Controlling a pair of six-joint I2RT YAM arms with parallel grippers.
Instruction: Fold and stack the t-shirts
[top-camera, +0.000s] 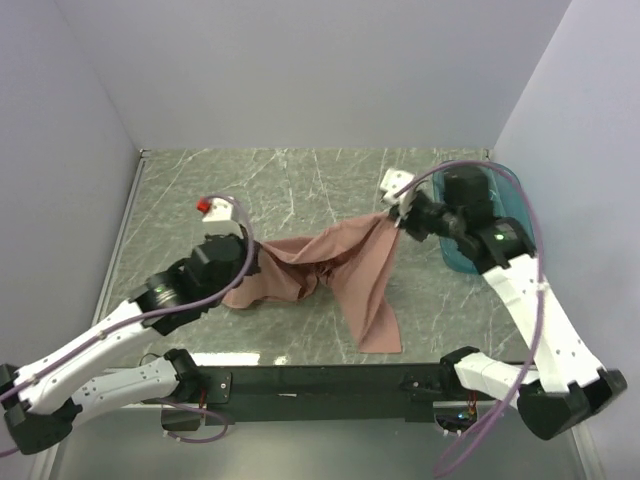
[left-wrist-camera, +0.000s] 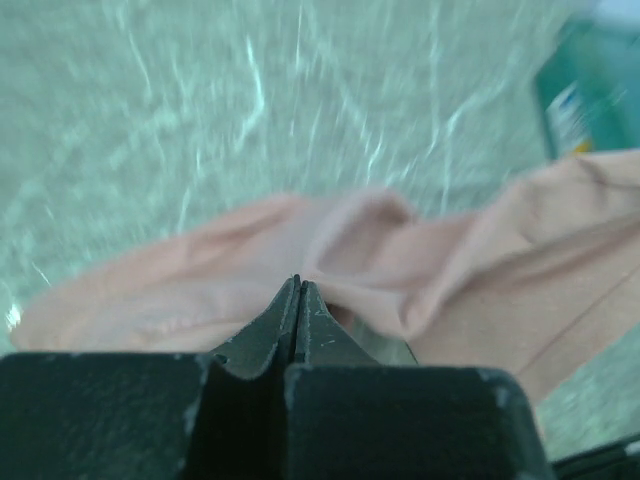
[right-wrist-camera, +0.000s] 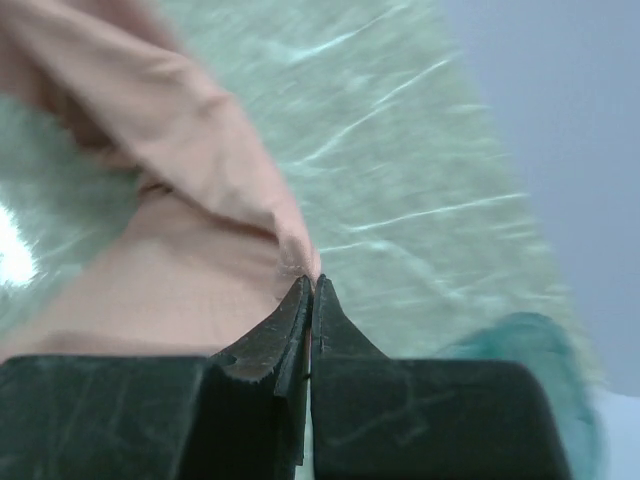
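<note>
Pink t-shirt (top-camera: 340, 265) is strung mid-table between the arms. Left gripper (left-wrist-camera: 298, 288) and right gripper (right-wrist-camera: 311, 285) each have fingers pressed together on a pinch of cloth, right end raised beside the teal tub (top-camera: 515, 215). Light, limp matte cotton, creased — likely to sag and bunch rather than slip, so I'd grab hem corners or shoulder seams.

The left arm (top-camera: 100, 345) and right arm (top-camera: 545, 320) wear white shells between black joints, with a lilac cable (top-camera: 150, 318) looping behind the fingers (left-wrist-camera: 283, 318). The left gripper (left-wrist-camera: 298, 286) and right gripper (right-wrist-camera: 310, 285) have dark tapering fingers flecked with pale scratches, set in matte black blocks (left-wrist-camera: 400, 420). A green light (top-camera: 497, 237) glows behind the right fingers.
</note>
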